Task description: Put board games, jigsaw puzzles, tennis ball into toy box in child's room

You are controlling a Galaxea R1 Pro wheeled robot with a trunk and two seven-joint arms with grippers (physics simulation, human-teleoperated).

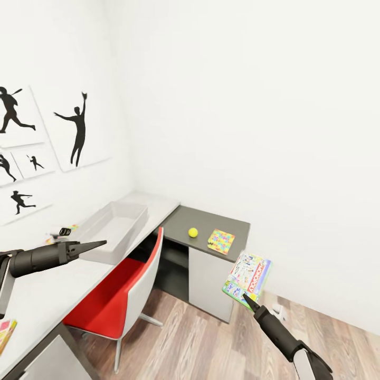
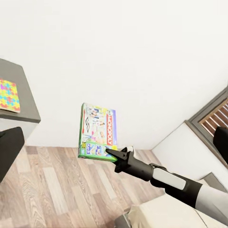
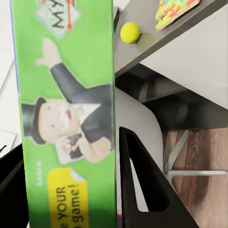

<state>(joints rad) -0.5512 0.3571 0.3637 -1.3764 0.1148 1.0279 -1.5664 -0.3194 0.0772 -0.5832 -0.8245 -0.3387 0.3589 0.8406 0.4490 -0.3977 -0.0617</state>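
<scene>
Closest in, the left gripper (image 1: 97,244) hovers over the light grey table (image 1: 47,295) with its fingers spread wide open, tip just short of the toy box's (image 1: 113,230) near rim; whether anything lies in the bin cannot be told. Rightward, a red chair (image 1: 124,285) fills the desk's gap. On the lower dark section the tennis ball (image 1: 193,231) sits near a jigsaw puzzle (image 1: 221,241). Over open wood floor (image 1: 195,343), the right gripper (image 1: 247,300) pinches a green-edged board game (image 1: 248,278) by its lower edge.
</scene>
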